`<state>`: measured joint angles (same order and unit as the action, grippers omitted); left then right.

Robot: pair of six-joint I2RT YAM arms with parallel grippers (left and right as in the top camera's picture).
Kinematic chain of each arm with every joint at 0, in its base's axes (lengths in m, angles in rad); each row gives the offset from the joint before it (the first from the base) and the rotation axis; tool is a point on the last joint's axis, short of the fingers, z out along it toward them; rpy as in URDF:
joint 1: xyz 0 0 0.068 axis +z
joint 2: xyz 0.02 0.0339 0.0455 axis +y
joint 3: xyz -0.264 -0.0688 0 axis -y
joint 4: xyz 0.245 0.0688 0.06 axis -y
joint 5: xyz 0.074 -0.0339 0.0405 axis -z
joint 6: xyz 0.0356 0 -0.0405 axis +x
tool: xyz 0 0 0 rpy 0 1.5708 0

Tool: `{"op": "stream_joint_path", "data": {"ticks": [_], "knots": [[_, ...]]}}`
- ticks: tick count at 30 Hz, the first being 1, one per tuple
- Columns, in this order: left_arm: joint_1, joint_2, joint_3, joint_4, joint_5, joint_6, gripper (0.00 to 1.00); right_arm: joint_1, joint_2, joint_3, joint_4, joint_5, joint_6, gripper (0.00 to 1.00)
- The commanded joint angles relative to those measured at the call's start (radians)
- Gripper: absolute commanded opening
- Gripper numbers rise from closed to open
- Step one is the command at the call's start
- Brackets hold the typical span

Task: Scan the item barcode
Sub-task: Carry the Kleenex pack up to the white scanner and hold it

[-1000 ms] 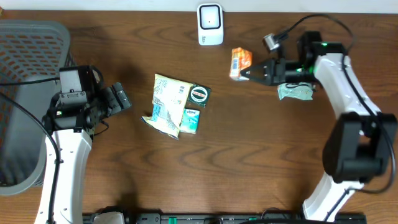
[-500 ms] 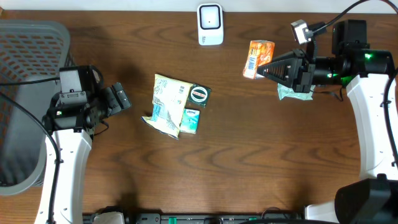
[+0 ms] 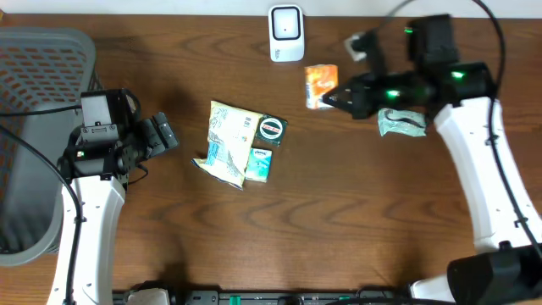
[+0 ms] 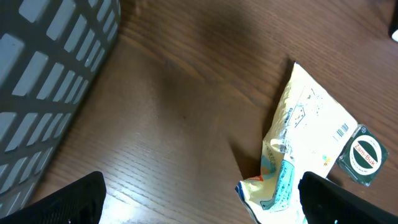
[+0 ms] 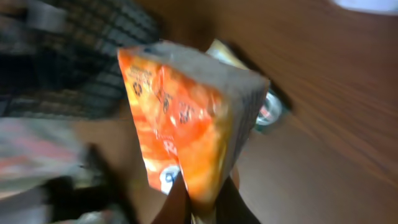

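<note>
Overhead view, far left: a grey basket (image 3: pixel 34 127) sits on the brown worktop (image 3: pixel 339 220) and runs past the picture's edge. Just right of it the left end effector (image 3: pixel 167 134) hangs with its jaws spread wide and nothing between them, pointing toward a small heap near the middle.

That heap is a pale yellow packet (image 3: pixel 227 140) lying flat, a square green tin (image 3: pixel 272 129) touching its upper right corner, and a teal packet (image 3: pixel 261 163) against its lower right edge. From the left wrist camera the basket's wall fills the left side. The yellow packet and the tin lie at the right, apart from both dark fingers (image 4: pixel 62 199).

At the top edge, just right of centre, stands a white scanner (image 3: pixel 286 32). Below it and a little to the right is the orange packet (image 3: pixel 320 85), pinched at one edge by the right end effector (image 3: pixel 330 98), whose jaws are closed narrow on it. The right wrist camera shows the packet rising above the fingertips, its printed orange face blurred.

Further right, a crumpled greenish wrapper (image 3: pixel 401 124) lies on the worktop beside the right arm.
</note>
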<state>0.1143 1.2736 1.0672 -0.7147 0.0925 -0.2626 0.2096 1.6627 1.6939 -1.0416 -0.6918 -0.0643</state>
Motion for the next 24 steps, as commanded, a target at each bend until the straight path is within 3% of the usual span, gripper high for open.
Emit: {"op": "stream_joint_path", "data": {"ticks": [1,10,19,24], "knots": [[0.003,0.002,0.001,-0.003,0.002,-0.002,0.98,0.079,0.088,0.199,-0.049,0.410,0.094,0.01],[0.003,0.002,0.001,-0.003,0.002,-0.002,0.98,0.195,0.473,0.721,-0.136,0.863,0.025,0.01],[0.003,0.002,0.001,-0.003,0.002,-0.002,0.98,0.283,0.702,0.749,0.250,1.419,-0.280,0.01],[0.003,0.002,0.001,-0.003,0.002,-0.002,0.98,0.297,0.820,0.749,0.452,1.487,-0.488,0.01]]}}
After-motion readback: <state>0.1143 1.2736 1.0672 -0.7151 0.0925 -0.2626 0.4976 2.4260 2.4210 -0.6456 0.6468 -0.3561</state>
